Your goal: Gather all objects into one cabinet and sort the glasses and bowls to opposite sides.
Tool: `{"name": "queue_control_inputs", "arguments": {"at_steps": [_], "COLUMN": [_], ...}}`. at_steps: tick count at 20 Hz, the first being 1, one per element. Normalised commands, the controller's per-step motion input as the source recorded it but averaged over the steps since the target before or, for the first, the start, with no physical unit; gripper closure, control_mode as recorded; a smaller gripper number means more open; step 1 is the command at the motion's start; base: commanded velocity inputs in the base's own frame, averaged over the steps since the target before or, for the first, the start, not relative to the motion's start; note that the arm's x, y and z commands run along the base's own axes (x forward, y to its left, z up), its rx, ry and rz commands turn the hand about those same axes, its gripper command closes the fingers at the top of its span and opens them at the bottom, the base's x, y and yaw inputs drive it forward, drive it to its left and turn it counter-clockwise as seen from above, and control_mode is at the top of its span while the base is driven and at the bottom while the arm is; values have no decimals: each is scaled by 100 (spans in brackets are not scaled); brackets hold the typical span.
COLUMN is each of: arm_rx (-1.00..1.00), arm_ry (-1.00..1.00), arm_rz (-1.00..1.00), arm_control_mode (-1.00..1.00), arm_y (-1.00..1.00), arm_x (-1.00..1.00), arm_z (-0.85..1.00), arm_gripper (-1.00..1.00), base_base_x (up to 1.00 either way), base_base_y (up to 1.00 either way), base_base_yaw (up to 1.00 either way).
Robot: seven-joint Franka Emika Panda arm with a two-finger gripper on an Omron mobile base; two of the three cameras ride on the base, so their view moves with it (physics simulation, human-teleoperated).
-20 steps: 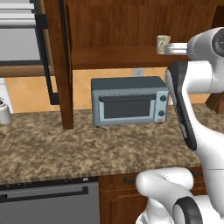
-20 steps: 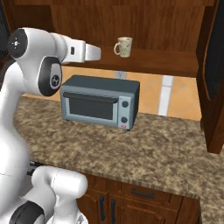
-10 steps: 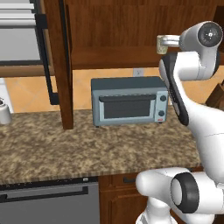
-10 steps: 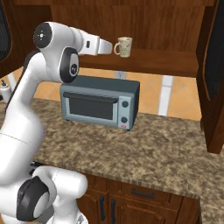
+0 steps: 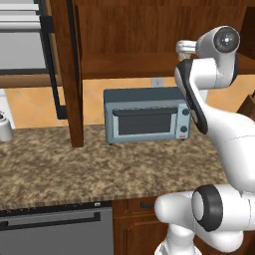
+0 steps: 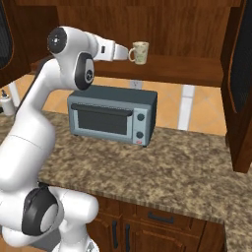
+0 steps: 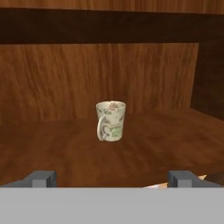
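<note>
A cream-white patterned mug [image 7: 110,121] stands upright on the shelf of the dark brown cabinet [image 7: 166,144], its handle turned towards the hand. My gripper [image 7: 111,179] is open, level with the shelf's front edge and a short way from the mug, with nothing between its fingertips [image 7: 42,177]. From the right base view the gripper [image 6: 125,51] points at the mug [image 6: 139,52] and stops just short of its handle, above the shelf [image 6: 187,69]. In the left base view the mug [image 5: 185,47] peeks out beside the arm. The bowls are out of view.
A grey toaster oven [image 6: 112,115] sits on the granite counter [image 6: 187,167] below the shelf. The cabinet door [image 5: 64,74] with a black bar handle hangs open at the left, another door [image 6: 238,74] at the right. A small white object [image 5: 5,127] stands far left.
The arm has risen and stretched forward. The open gripper has moved closer to the mug along the shelf. The mug has not moved.
</note>
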Motion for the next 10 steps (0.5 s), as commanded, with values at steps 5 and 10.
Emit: {"name": "queue_control_inputs", "arguments": {"at_steps": [5,10], "arm_rx": [5,0], "arm_ry": [1,6], "arm_rz": [-16,-2], "arm_control_mode": [-100,-100], "arm_y": [-2,6], "arm_x": [20,5], "arm_z": [0,0], "arm_gripper": [-100,-100], "base_base_x": [0,0], "base_base_y": [0,0], "base_base_yaw": [0,0]}}
